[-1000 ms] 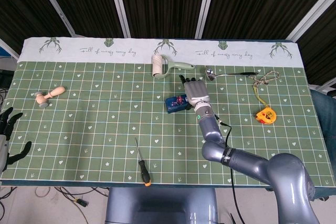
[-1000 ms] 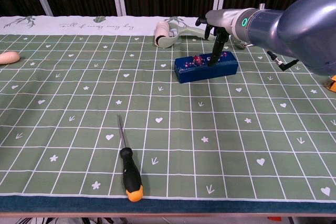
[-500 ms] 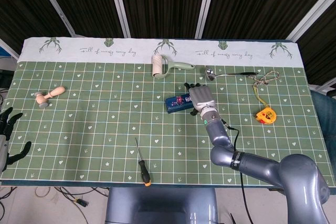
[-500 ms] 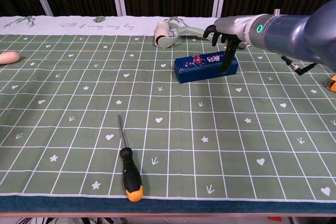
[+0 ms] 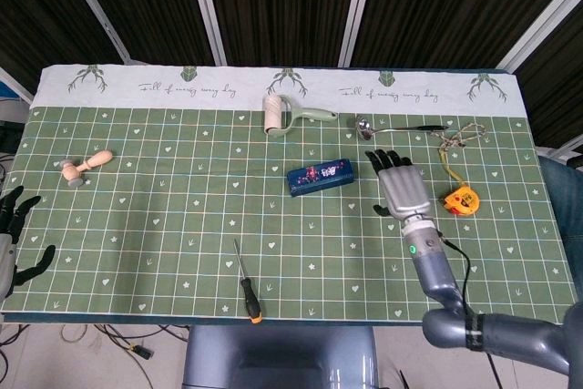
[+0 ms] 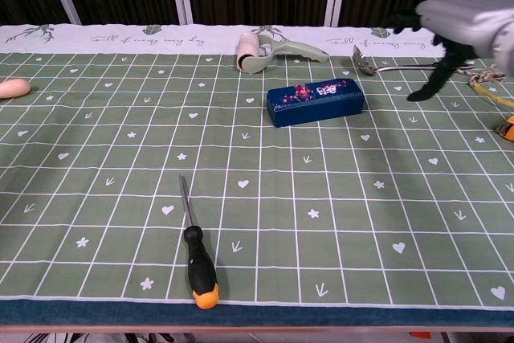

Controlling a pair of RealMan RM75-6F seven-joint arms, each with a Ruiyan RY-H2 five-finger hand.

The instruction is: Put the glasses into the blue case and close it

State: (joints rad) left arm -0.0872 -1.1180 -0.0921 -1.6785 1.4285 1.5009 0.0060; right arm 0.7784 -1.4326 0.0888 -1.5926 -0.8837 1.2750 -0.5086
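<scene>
1. The blue case [image 5: 320, 177] is lying closed on the green gridded cloth of the desk [image 5: 182, 216], near the middle, its long side running left to right with a slight tilt; a small floral pattern is showing on its lid [image 6: 315, 91].
2. The glasses are not showing in either view, so with the lid down it cannot be told whether they are inside.
3. The right hand [image 5: 401, 185] is hovering to the right of the case, well apart from it, with fingers [image 5: 381, 161] spread wide and holding nothing; in the chest view it is showing at the upper right [image 6: 462, 26], raised above the cloth.
4. The left hand [image 5: 11, 236] is sitting at the far left edge of the head view, off the desk's side, its dark fingers apart and gripping nothing.
5. A lint roller [image 5: 290, 114] is lying behind the case, near the white band of the cloth.
6. A metal ladle [image 5: 399, 127] is resting to the right of the roller, its bowl toward the roller.
7. A yellow tape measure [image 5: 461, 198] is sitting just right of the right hand, with a cord [image 5: 453, 143] lying beyond it.
8. A screwdriver [image 6: 195, 255] with a black and orange handle is lying near the front edge.
9. A wooden mallet [image 5: 86, 167] is resting at the far left.
</scene>
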